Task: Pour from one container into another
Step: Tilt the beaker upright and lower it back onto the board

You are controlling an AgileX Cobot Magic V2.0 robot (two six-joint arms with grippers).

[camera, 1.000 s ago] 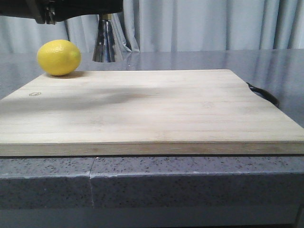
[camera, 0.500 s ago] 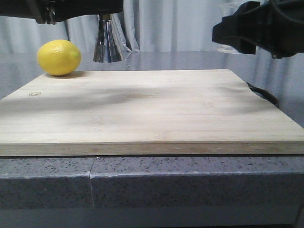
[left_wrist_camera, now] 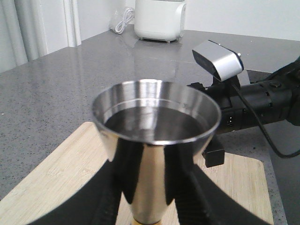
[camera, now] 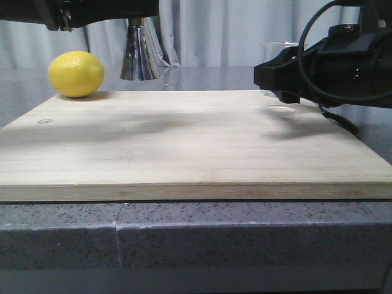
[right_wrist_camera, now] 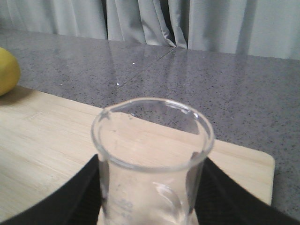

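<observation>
The steel jigger stands upright between the black fingers of my left gripper, which is shut on its upper cone. In the front view only the jigger's bottom cone shows, left of centre under the left arm. My right gripper is shut on the clear glass beaker, held upright just above the wooden board's far right corner. In the front view the beaker's rim peeks over the right arm. I cannot tell whether either vessel holds liquid.
A yellow lemon rests on the far left corner of the wooden cutting board. A black loop sticks out at the board's right edge. A white appliance stands far off on the grey counter.
The right arm has come in from the right with the beaker, moving left and down toward the board's far right corner. The left arm, jigger and lemon have not moved.
</observation>
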